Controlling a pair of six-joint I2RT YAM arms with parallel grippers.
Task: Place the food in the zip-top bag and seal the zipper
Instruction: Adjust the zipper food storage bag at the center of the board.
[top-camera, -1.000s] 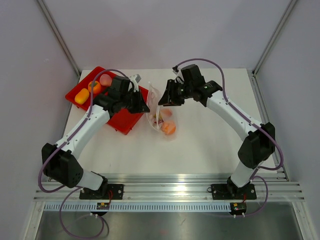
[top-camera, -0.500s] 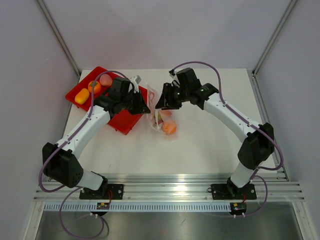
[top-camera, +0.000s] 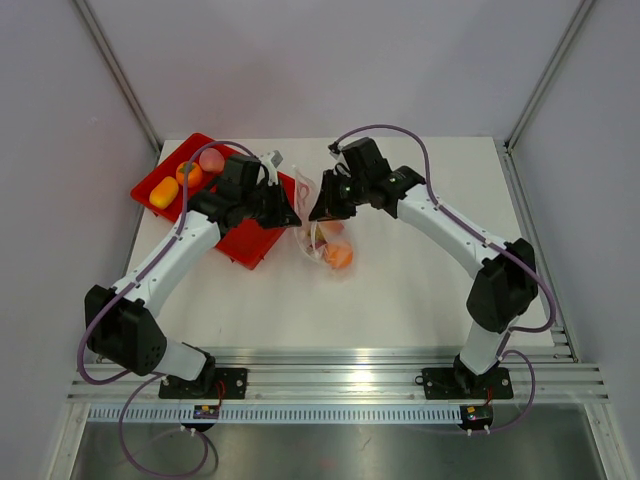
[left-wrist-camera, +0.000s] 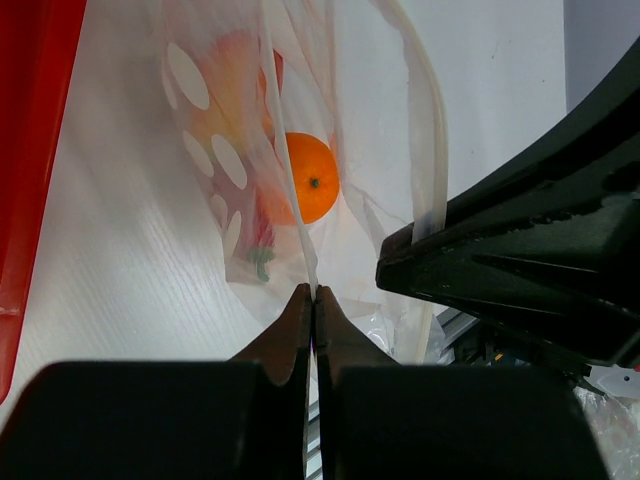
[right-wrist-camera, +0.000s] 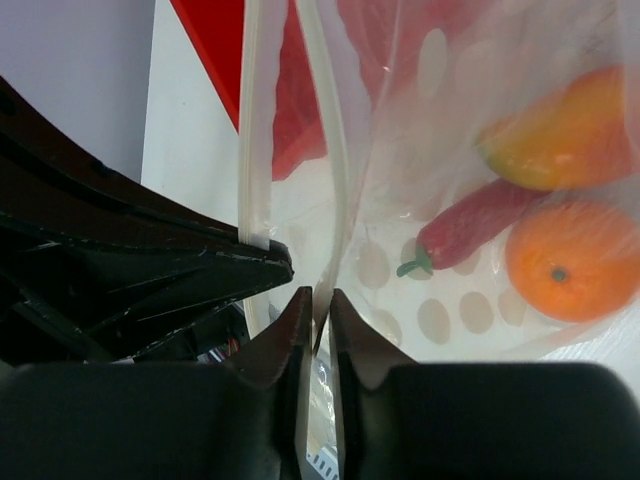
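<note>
The zip-top bag (top-camera: 322, 238) stands between both arms, mouth up. Inside it lie an orange ball (right-wrist-camera: 565, 262), a red oval piece (right-wrist-camera: 475, 230) and a yellow-orange piece (right-wrist-camera: 560, 130). My left gripper (left-wrist-camera: 312, 296) is shut on one thin edge of the bag, with the orange ball (left-wrist-camera: 313, 190) showing through the plastic beyond it. My right gripper (right-wrist-camera: 318, 298) is pinched on the other zipper strip (right-wrist-camera: 335, 190), its jaws nearly together. In the top view the left gripper (top-camera: 294, 217) and right gripper (top-camera: 313, 208) almost meet at the bag's mouth.
The red tray (top-camera: 248, 238) sits at the back left under my left arm. It holds a pale pink ball (top-camera: 211, 160), an orange ball (top-camera: 187, 173) and a yellow-orange piece (top-camera: 163, 192). The white table (top-camera: 420, 280) ends at metal rails in front.
My right gripper has moved left to the bag's mouth and its jaws have narrowed onto the zipper strip. The left arm has not moved.
</note>
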